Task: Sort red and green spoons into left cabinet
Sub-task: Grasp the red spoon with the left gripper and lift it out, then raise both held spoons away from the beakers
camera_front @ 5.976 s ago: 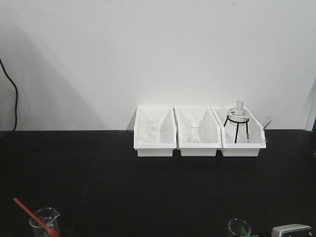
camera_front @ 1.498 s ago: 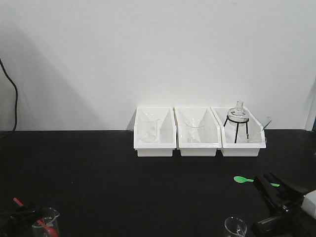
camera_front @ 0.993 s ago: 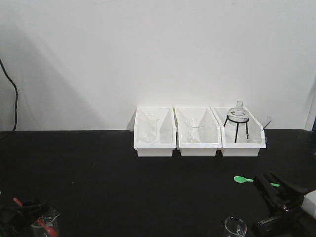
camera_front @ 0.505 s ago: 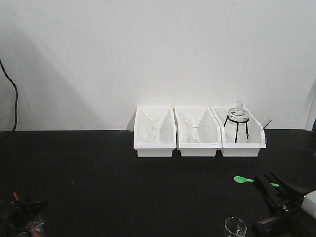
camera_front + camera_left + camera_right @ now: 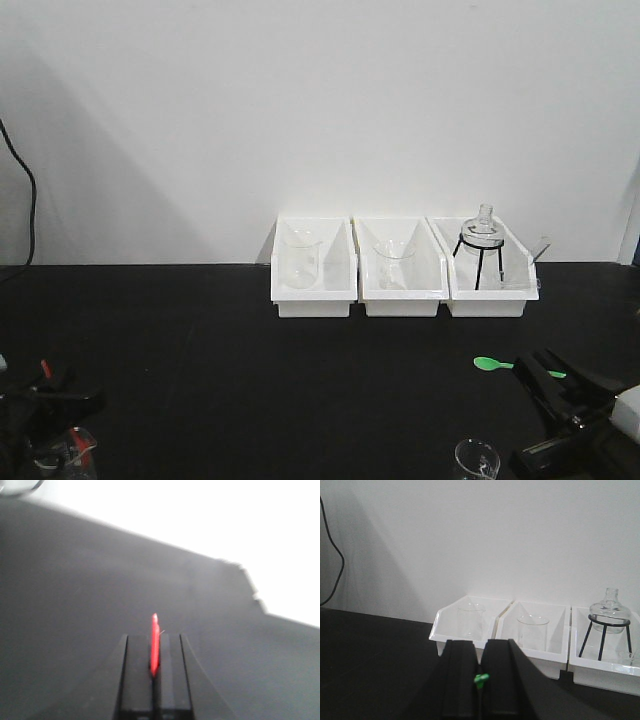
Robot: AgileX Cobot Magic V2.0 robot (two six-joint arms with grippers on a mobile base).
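Jaws of the left gripper (image 5: 154, 640) sit narrow, pinched on the red spoon (image 5: 155, 627). The handle stands edge-on between the fingers and pokes forward past their tips. Black table (image 5: 75, 605) runs beneath and ahead of it. In the front view this gripper is dark on dark and hard to outline; the small red tip at its upper edge is probably that same handle. A clear beaker (image 5: 68, 448) stands close beside the gripper.

Right gripper (image 5: 480, 647): jaws closed narrow too, clamping the green spoon (image 5: 480, 680) deep between the fingers. Front view: spoon roughly level, oval bowl projecting beyond the fingertips. A second beaker (image 5: 477, 460) stands near this gripper, back from its tips and to its left.

Well ahead of the right gripper's tips, three white bins stand side by side. Left bin (image 5: 445, 622) holds a third beaker (image 5: 471, 620). Middle bin (image 5: 545, 665) holds a fourth beaker (image 5: 532, 632). Right bin (image 5: 605, 677) holds a round flask (image 5: 611, 607) on a black tripod (image 5: 609, 622). Behind the bins, white wall (image 5: 470, 540). A black cable (image 5: 335, 555) hangs far to the left.
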